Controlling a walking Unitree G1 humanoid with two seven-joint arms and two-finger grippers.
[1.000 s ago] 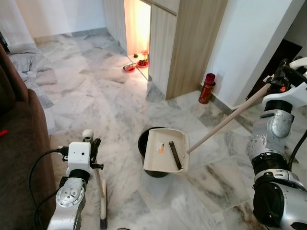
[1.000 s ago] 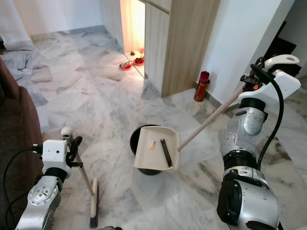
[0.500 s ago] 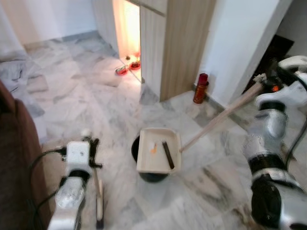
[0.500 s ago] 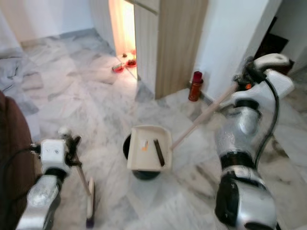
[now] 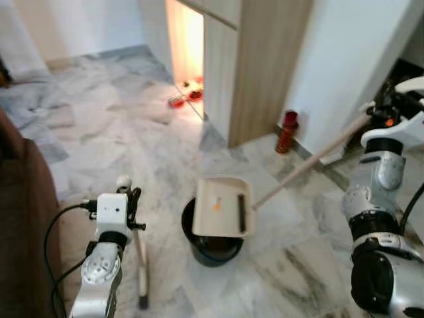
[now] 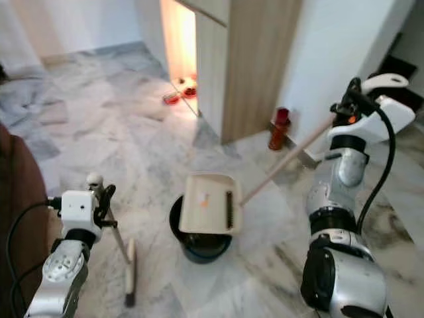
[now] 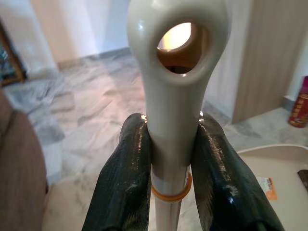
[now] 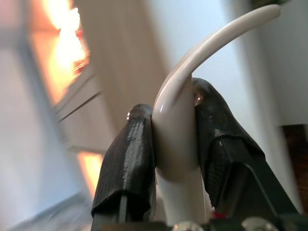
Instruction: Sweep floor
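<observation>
The right gripper (image 8: 173,144) has its jaws clamped on the curved top of the dustpan's long handle (image 5: 311,162), and the dustpan (image 5: 222,207) is held level over the black bin (image 5: 211,240) that stands on the marble floor (image 5: 119,132). An orange-and-white sticker is stuck on the pan and a dark strip (image 5: 241,215) lies in it; the tray shows no tilt, so emptying is judged not yet done. The left gripper (image 7: 168,159) has its jaws closed on the broom handle (image 7: 172,82) just below its hanging eye, with the broom (image 5: 140,265) standing on the floor near the bin on the robot's left. Risk 1: the pan is wider than part of the bin rim, so a tilt toward the wrong edge would probably drop debris onto the floor beside the bin. Risk 2: the grip is at the far end of a long handle, so a small wrist error likely swings the pan wide and may knock the bin over. Risk 3: the red canister (image 5: 286,132) by the cabinet (image 5: 258,66) stands near the handle's line and could be struck on a sideways swing. Risk 4: the broom could pivot in the jaws and scatter dirt.
</observation>
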